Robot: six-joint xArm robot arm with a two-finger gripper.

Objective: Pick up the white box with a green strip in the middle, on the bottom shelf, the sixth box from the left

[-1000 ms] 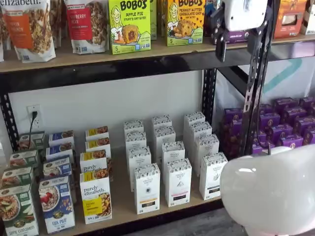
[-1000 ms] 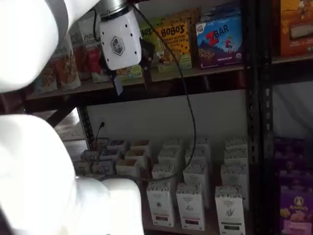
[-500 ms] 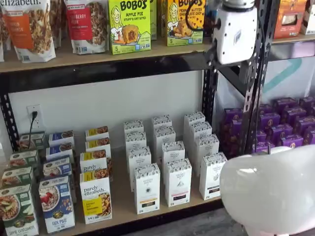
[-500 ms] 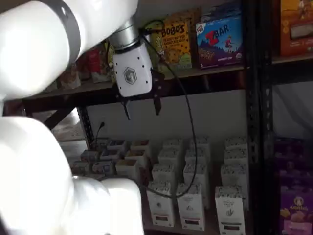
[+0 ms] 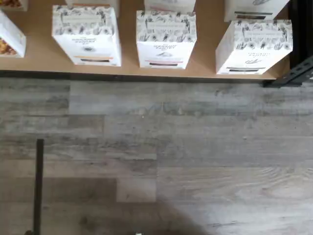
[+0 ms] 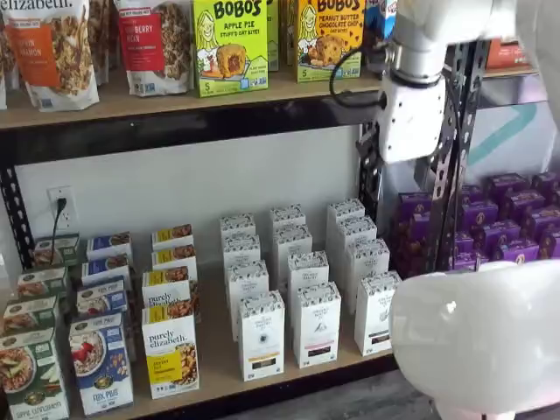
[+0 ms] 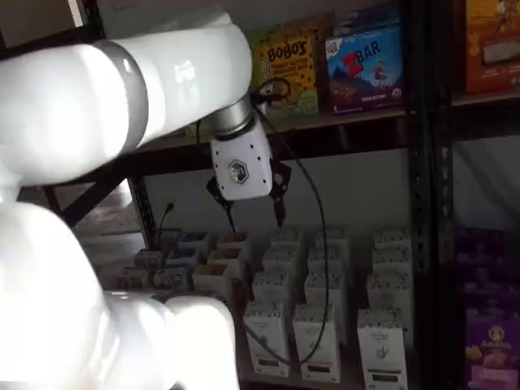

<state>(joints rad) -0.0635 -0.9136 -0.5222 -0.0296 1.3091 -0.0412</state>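
Observation:
The white box with a green strip stands at the front of the rightmost column of white cartons on the bottom shelf. It also shows in a shelf view and in the wrist view, beside cartons with dark-red and orange strips. My gripper hangs in the air above and to the left of the white cartons, below the upper shelf. A gap shows between its black fingers and nothing is in them. Its white body is high above the target.
A black perforated upright stands right beside the gripper body. Purple boxes fill the bay to the right. Purely Elizabeth boxes stand to the left. Bobo's boxes sit on the upper shelf. My white arm blocks the foreground. A cable hangs down.
The gripper has come down from the level of the upper shelf's goods to below that shelf's board, closer to the white cartons. The boxes have not moved.

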